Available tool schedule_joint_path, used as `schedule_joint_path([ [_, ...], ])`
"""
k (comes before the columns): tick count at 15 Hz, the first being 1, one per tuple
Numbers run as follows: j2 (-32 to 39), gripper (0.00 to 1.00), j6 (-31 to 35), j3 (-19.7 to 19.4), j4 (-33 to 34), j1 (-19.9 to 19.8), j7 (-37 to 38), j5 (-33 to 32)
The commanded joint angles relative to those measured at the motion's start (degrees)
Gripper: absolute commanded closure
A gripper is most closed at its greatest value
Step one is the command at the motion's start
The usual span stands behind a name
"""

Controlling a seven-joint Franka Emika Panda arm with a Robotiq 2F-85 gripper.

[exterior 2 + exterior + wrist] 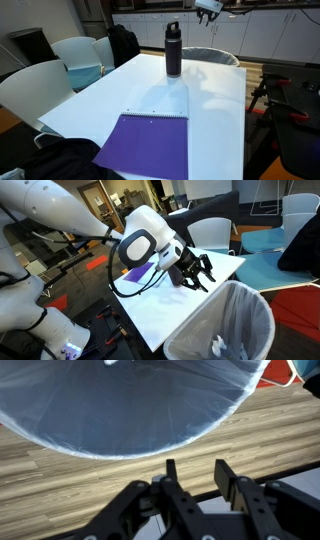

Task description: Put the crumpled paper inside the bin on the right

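1. Well left of bin (pixel 243 312): purple sheet (pixel 135 276), flat on white table (pixel 150 308).
2. Just left of bin, upright on table: black bottle (pixel 173 50), cap on.
3. Above & just left of bin rim: gripper (pixel 199 278), fingers about half open, nothing betw. them.
4. Low inside bin: crumpled paper (pixel 218 343), small white lump, well below & apart from gripper.

No legible text or labels anywhere

office meeting space: white table (pixel 215 100), pale chairs (pixel 75 52), cabinet wall (pixel 280 35)
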Motion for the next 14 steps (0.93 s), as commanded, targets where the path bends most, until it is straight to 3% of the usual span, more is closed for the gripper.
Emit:
schedule_joint_path([
  [1,0.17,0.22,-1.74,-1.47,1.15,1.7,2.77,-0.69],
  [2,0.48,0.13,-1.22,-4.46,0.77,5.04,-0.97,3.77],
  [4,0.44,0.01,-1.1,-5.66,0.49,6.41,-2.01,5.67],
  [7,0.47,0.0,-0.64,-7.98,0.14,9.05,-2.8,7.77],
  [8,-0.43,0.0,-0.92,-6.04,-0.67,7.91,-5.48,10.18],
  [9,0.89,0.0,0.15,-8.0,0.0,9.24,-4.47,9.82],
  [14,0.88,0.0,0.13,-7.69,-0.11,9.32,-6.05,11.38],
])
